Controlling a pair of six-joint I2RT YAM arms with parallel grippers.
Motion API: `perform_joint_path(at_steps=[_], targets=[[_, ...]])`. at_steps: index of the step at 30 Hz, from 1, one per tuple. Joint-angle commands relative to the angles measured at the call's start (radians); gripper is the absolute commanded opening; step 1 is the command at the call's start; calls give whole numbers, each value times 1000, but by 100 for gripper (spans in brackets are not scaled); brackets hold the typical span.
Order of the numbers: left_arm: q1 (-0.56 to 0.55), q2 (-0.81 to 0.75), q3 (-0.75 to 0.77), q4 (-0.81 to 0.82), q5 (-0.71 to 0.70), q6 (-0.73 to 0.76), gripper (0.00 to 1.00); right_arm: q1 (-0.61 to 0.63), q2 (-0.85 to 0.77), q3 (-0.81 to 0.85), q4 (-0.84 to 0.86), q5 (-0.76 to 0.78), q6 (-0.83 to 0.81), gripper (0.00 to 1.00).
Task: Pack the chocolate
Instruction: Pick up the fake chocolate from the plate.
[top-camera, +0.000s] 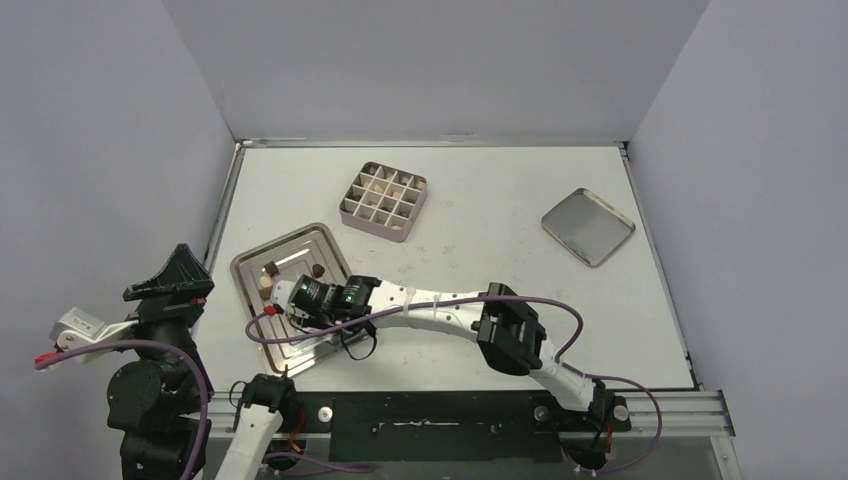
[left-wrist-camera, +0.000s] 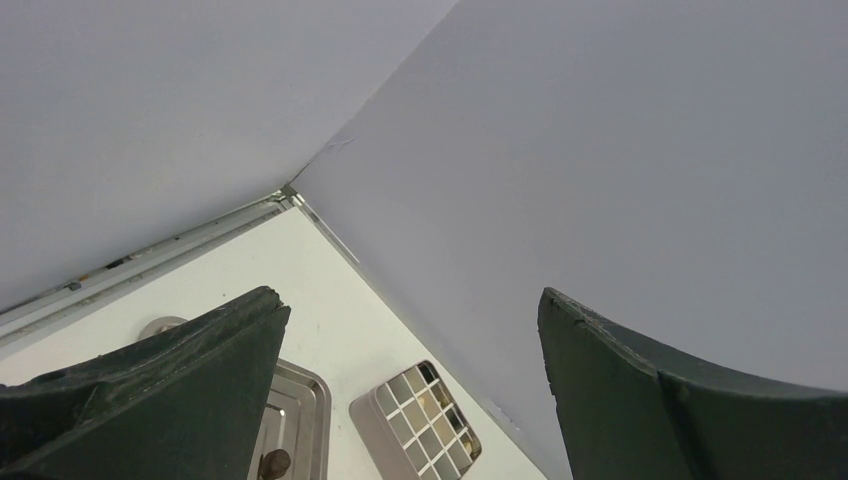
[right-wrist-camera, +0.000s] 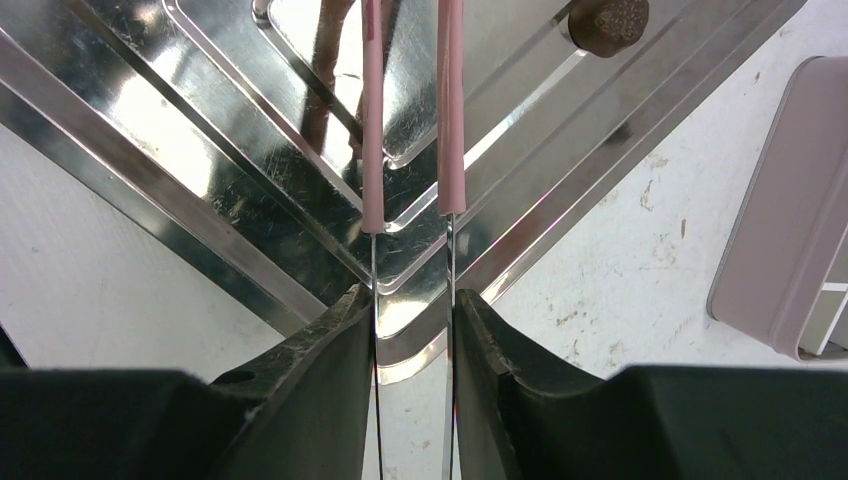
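Note:
The chocolate lies partly on the silver stepped tray (top-camera: 300, 236): small brown and tan pieces (top-camera: 267, 275) and one dark piece (top-camera: 318, 270). Several more sit in the gridded tin (top-camera: 384, 198). My right gripper (top-camera: 290, 298) is over the tray, shut on pink-sleeved metal tweezers (right-wrist-camera: 372, 120) that point across the tray (right-wrist-camera: 200, 130). Their tips run out of the top of the right wrist view. A round dark brown chocolate (right-wrist-camera: 608, 22) lies to the right of them. My left gripper (top-camera: 172, 280) is open and empty, raised at the table's left edge.
The tin's flat lid (top-camera: 588, 226) lies at the right of the table. The left wrist view shows the tray (left-wrist-camera: 300, 400), one brown piece (left-wrist-camera: 272, 463) and the tin (left-wrist-camera: 415, 425) below the open gripper (left-wrist-camera: 410, 300). The tin's side (right-wrist-camera: 790, 200) is near the right gripper (right-wrist-camera: 412, 300).

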Motion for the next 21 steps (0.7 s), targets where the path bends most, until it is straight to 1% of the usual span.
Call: perform_joint_path(at_steps=[1,8,13,21], targets=[[-2,-9,22,32,-4,3,95,6,-98,-22,16,27,28,0],[-1,-12,10,30,-4,-2,95,-3,-146,-54,17,40,35,0],[-1,-10,-23,32,5,-6,95,-31,-205,-98,38,26,45,0],[1,-14,-92,45,27,-8,95,-142,-308,-157,56,24,71,0]])
